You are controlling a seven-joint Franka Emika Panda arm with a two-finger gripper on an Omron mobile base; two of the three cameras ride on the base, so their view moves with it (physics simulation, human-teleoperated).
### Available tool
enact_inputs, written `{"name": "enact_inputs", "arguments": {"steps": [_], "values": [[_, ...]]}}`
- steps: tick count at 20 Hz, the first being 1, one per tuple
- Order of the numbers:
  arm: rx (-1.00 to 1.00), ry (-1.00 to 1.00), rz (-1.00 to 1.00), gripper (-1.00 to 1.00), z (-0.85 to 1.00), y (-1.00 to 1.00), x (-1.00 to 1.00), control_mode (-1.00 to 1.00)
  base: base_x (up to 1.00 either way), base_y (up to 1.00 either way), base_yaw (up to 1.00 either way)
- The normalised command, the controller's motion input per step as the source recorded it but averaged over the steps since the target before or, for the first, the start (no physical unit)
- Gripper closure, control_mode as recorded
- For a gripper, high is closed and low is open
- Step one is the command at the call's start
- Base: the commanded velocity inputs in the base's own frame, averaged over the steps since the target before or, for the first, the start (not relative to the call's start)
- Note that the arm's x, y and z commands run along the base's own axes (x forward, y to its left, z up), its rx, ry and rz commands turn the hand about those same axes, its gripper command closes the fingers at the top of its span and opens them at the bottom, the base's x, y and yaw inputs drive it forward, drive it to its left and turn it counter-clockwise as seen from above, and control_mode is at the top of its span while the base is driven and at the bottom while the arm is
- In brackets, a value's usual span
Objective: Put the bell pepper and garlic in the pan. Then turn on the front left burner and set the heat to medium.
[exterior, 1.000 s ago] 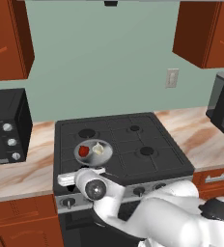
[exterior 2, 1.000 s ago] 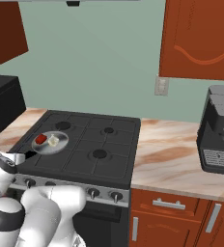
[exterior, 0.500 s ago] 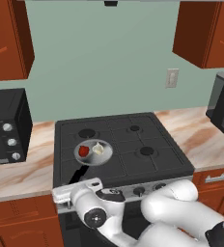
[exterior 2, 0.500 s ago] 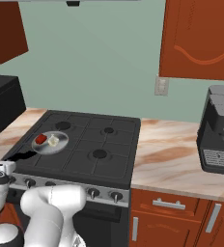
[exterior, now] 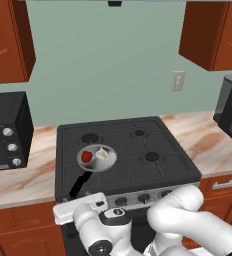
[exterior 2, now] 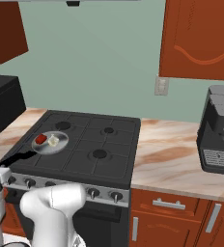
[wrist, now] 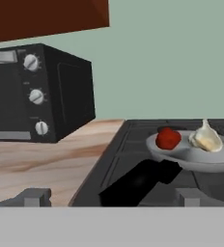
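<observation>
With bell pepper [exterior: 87, 156] and garlic [exterior: 102, 154] already sitting in the pan [exterior: 108, 163] on the front left burner | loading looks done, knob step is starting | hand [wrist: 111, 197] is hanging spread, empty, low at stove front | next: reaching the front-left knob, turning to medium

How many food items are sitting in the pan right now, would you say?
2: the bell pepper on the left and the garlic beside it, both inside the pan.
</observation>
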Motion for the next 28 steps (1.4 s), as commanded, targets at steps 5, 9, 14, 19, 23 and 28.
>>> {"name": "enact_inputs", "arguments": {"steps": [5, 9, 14, 19, 23, 28], "values": [[0.0, -0.09, 0.0, -1.0, -0.19, 0.03, -0.26, -1.0, 0.0, 0.0, 0.0], [0.0, -0.04, 0.0, -1.0, -0.33, 0.0, -0.06, -1.0, 0.0, 0.0, 0.0], [0.0, 0.0, 0.0, -1.0, -0.33, 0.0, 0.0, -1.0, 0.0, 0.0, 0.0], [0.0, 0.0, 0.0, -1.0, -0.2, 0.0, 0.0, -1.0, 0.0, 0.0, 0.0], [0.0, 0.0, -0.04, -1.0, -0.15, 0.0, 0.0, -1.0, 0.0, 0.0, 0.0], [0.0, 0.0, -0.1, -1.0, -0.21, 0.0, 0.0, -1.0, 0.0, 0.0, 0.0]]}}
